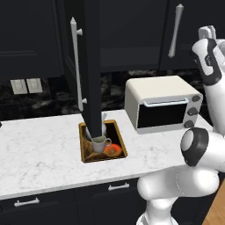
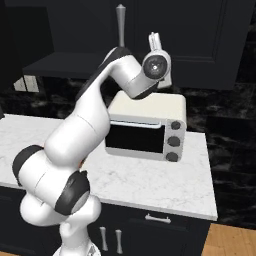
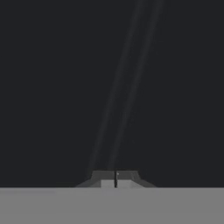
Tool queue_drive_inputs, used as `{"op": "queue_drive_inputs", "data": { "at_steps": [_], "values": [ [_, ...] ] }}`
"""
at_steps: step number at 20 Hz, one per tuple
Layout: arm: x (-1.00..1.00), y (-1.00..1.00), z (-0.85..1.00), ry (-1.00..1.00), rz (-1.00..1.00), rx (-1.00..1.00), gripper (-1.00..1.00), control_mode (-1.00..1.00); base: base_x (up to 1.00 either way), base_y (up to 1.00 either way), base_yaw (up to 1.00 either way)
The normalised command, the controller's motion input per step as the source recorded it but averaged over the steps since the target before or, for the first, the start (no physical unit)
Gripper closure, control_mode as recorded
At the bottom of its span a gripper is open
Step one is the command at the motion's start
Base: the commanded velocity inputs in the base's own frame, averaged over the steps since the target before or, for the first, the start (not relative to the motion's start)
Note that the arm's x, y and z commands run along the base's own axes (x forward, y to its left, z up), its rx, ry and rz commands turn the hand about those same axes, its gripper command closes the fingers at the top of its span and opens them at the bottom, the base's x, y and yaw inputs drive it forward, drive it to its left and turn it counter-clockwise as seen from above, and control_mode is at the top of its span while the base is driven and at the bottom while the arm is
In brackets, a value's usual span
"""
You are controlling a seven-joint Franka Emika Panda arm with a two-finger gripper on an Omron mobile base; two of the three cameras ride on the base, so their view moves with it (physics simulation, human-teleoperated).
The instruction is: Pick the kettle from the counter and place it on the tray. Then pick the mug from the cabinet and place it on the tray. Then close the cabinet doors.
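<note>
Left base view. The counter (image 1: 39, 149) runs across the frame, white marble over black drawers (image 1: 66, 197) with short silver pulls. The tray (image 1: 88, 154) lies on it left of centre, its far end hidden behind an open cabinet door (image 1: 91, 61) that juts toward the camera edge-on, a long silver handle (image 1: 77, 66) on its left face. On the tray stands the mug (image 1: 99, 144), handle to the right, beside the orange-red blob of the painted picture. Just behind the mug a pale rounded shape — probably the kettle (image 1: 103, 129) — shows past the door's lower edge; too much is hidden to be sure. A cream toaster oven (image 1: 163, 104) sits to the right of the tray, well apart from it. A second door (image 1: 140, 30) on the right lies flush with the cabinet, its handle (image 1: 176, 30) upright. The arm (image 1: 193, 149) rises at lower right, the wrist lifted high near the right edge.

Right base view. The arm (image 2: 75, 140) arcs up from lower left; its wrist sits above the toaster oven (image 2: 150, 125), close to the black cabinet (image 2: 210, 40) front. A silver handle (image 2: 120, 25) stands just left of the wrist. The counter (image 2: 165, 185) ends at right against dark stone wall.

Hand view. The gripper (image 3: 115, 178) has its two finger tips pressed together — fully closed, holding nothing. Ahead of them is a plain black surface crossed by faint pale streaks; which panel it is cannot be told.
</note>
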Motion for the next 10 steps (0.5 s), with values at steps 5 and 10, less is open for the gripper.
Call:
{"op": "queue_drive_inputs", "data": {
  "at_steps": [5, 10],
  "values": [
    [0.86, 0.29, -0.39, 0.02, -0.03, 0.00, 1.00, -1.00, 0.00, 0.00, 0.00],
    [-0.41, 0.26, -0.09, -0.09, 0.01, 0.00, 1.00, -1.00, 0.00, 0.00, 0.00]
  ]
}}
